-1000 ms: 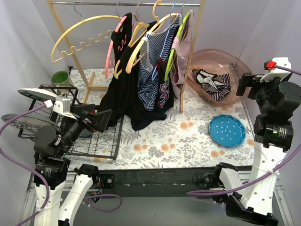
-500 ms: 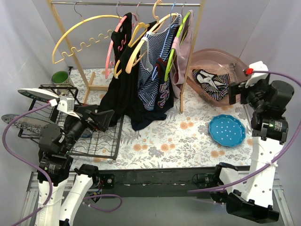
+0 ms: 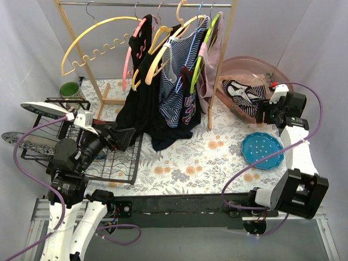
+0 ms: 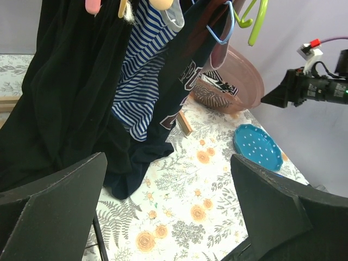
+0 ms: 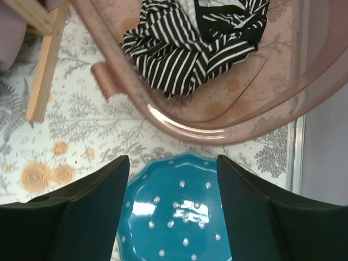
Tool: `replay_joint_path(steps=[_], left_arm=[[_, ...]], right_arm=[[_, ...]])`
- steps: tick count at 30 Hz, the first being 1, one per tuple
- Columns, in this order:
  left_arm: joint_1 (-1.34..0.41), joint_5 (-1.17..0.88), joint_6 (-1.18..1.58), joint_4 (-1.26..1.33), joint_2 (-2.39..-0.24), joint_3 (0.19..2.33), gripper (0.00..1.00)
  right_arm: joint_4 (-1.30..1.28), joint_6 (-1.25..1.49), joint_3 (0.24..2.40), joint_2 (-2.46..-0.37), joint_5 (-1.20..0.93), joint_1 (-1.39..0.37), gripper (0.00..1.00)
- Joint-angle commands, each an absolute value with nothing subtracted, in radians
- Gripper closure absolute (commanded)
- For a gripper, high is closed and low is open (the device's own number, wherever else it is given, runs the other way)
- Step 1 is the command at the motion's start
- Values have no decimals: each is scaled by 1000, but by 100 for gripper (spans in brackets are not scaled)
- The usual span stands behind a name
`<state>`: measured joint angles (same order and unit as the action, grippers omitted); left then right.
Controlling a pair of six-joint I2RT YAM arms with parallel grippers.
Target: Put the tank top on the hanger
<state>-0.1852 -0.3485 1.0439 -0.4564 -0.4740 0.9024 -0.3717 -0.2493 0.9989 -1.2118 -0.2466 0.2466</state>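
The tank top (image 3: 244, 97), black with thin pale stripes, lies crumpled in a pink basin (image 3: 247, 64) at the back right. It also shows in the right wrist view (image 5: 185, 49) and small in the left wrist view (image 4: 217, 81). The hanger (image 3: 98, 39), large and pale yellow with a wavy lower bar, hangs empty at the left end of the rail. My right gripper (image 3: 263, 112) (image 5: 173, 212) is open and empty, over the basin's near rim and the blue plate. My left gripper (image 3: 120, 138) (image 4: 168, 217) is open and empty, above the wire rack, pointing at the hung clothes.
A blue dotted plate (image 3: 262, 150) (image 5: 182, 217) lies just in front of the basin. The wooden rack (image 3: 223, 60) holds several hangers with a black garment (image 3: 136, 109) and a blue-and-white striped top (image 3: 176, 92). A black wire rack (image 3: 111, 166) and a green cup (image 3: 69, 88) stand at the left.
My right arm has swung down and inward, bringing its gripper close to the basin's near rim. My left arm has shifted slightly to the right. Both grippers stay open.
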Motion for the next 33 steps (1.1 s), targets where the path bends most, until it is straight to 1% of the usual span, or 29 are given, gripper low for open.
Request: replay_joint_path(steps=[1, 2, 6, 7, 9, 11, 13, 17, 18, 20, 21, 22, 24, 25, 26, 28, 29, 33], left_arm=[[-186, -354, 1034, -434, -479, 891, 2], [-187, -350, 1034, -434, -479, 888, 2], [-186, -348, 1028, -440, -480, 882, 2], [-186, -347, 1026, -442, -480, 884, 2], [-186, -341, 1025, -448, -485, 885, 2], [-186, -336, 1019, -454, -488, 887, 2], [-186, -330, 1014, -459, -492, 885, 2], [-187, -325, 1009, -459, -506, 879, 2], [-187, -327, 1006, -457, -509, 879, 2], [-187, -330, 1005, -457, -526, 885, 2], [-187, -330, 1003, -459, -529, 888, 2], [-187, -331, 1002, -457, -534, 891, 2], [-187, -330, 1002, -457, -537, 896, 2], [-187, -330, 1002, -459, -535, 896, 2], [-186, -328, 1002, -457, -537, 899, 2], [-186, -330, 1005, -459, -534, 897, 2], [-187, -331, 1005, -459, -532, 899, 2], [-187, -334, 1008, -460, -525, 902, 2]], right_arm=[[-201, -112, 1107, -1340, -180, 232, 30], [-193, -76, 1126, -1370, -160, 224, 32], [-158, 24, 1215, -1555, -25, 189, 33], [-170, 47, 1276, -1592, 56, 175, 33], [-222, 96, 1343, -1699, 139, 167, 33], [-248, 126, 1414, -1791, 167, 164, 32], [-259, 133, 1434, -1831, 208, 164, 32], [-229, 147, 1453, -1913, 204, 166, 34], [-238, 150, 1485, -1931, 199, 166, 34], [-262, 141, 1514, -1975, 193, 164, 42], [-259, 135, 1522, -1982, 172, 164, 49], [-256, 118, 1519, -1983, 157, 166, 65], [-221, 117, 1490, -1954, 99, 164, 76], [-201, 104, 1433, -1932, 80, 163, 85], [-143, 103, 1398, -1866, 68, 163, 88], [-86, 95, 1288, -1789, 40, 160, 99], [-49, 94, 1257, -1707, 34, 160, 99], [-12, 94, 1128, -1502, 14, 153, 99]])
